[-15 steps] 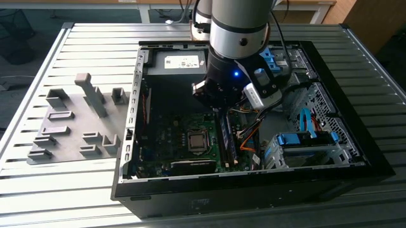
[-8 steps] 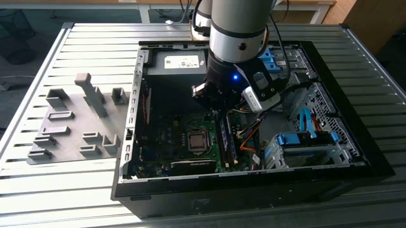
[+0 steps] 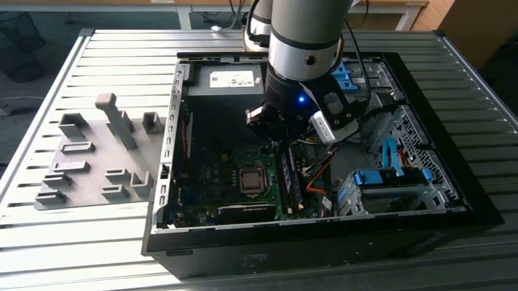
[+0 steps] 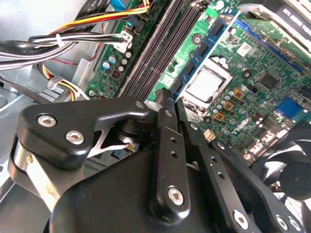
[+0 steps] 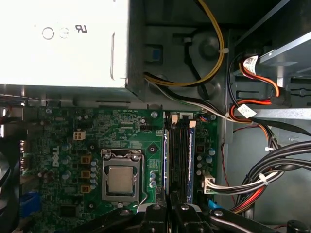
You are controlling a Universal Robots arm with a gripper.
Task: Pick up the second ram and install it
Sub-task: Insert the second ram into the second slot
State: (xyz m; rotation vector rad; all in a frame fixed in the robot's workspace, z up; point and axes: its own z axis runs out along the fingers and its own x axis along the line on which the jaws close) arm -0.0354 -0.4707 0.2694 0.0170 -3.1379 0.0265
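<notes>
Two thin sticks stand edge-on among the slots [image 5: 179,155] just beside the socket [image 5: 120,178], on its side away from the fan [image 4: 291,179]. The one nearer the socket lines up with the gripper, so I take it for the second ram [image 5: 166,145]. I cannot tell whether it is fully seated.

The gripper [image 5: 170,212] hangs over the end of that stick nearest the power supply [image 5: 63,43]. Its fingers [image 4: 165,126] are drawn together with nothing visible between them.

Seating it well, I judge, means pressing straight down along the slot without leaning toward the socket. Each end needs its own push, since a press on one end may leave the other riding high. The cables [image 5: 262,179] lie beyond the slots from the socket, well clear of the gripper.
</notes>
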